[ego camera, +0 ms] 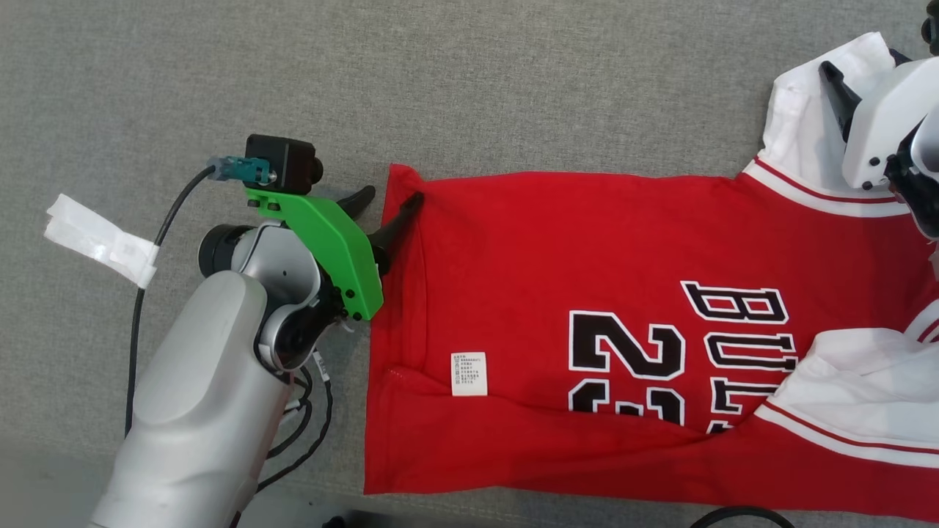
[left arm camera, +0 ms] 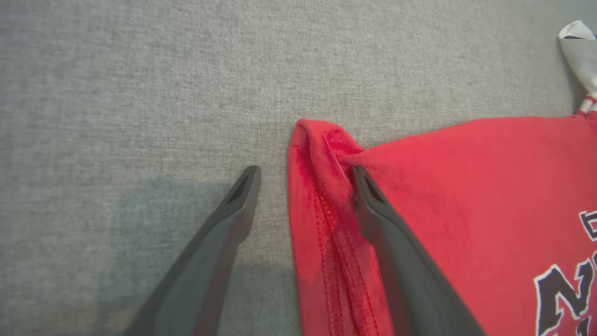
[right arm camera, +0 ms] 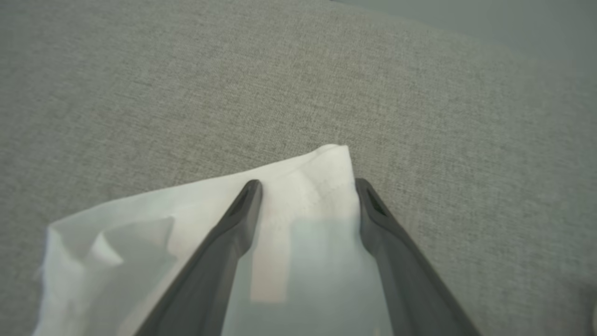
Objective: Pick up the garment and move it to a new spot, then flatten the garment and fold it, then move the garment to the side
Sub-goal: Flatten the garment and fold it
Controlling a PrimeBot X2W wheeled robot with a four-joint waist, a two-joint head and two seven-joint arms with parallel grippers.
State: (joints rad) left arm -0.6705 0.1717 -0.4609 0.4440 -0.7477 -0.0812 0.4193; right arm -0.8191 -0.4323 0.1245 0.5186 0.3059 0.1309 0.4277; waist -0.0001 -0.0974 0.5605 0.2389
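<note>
The garment [ego camera: 587, 242] is a red jersey with white sleeves and black "BULLS 23" lettering, spread on the grey fabric surface [ego camera: 440, 81]; its lower part is folded up over the lettering. My left gripper [ego camera: 387, 202] is open at the hem's far left corner. In the left wrist view the left gripper [left arm camera: 305, 172] straddles the bunched red hem [left arm camera: 322, 196], one finger on the grey surface and one on the cloth. My right gripper [right arm camera: 308, 184] is open over the corner of a white sleeve [right arm camera: 303, 168]; in the head view its dark finger [ego camera: 835, 84] rests on that sleeve [ego camera: 796, 110].
A strip of white tape [ego camera: 99, 238] lies on the surface left of my left arm, crossed by a black cable [ego camera: 147, 293]. A white care label [ego camera: 469, 374] shows on the jersey. Another black cable [ego camera: 741, 517] curves along the bottom edge.
</note>
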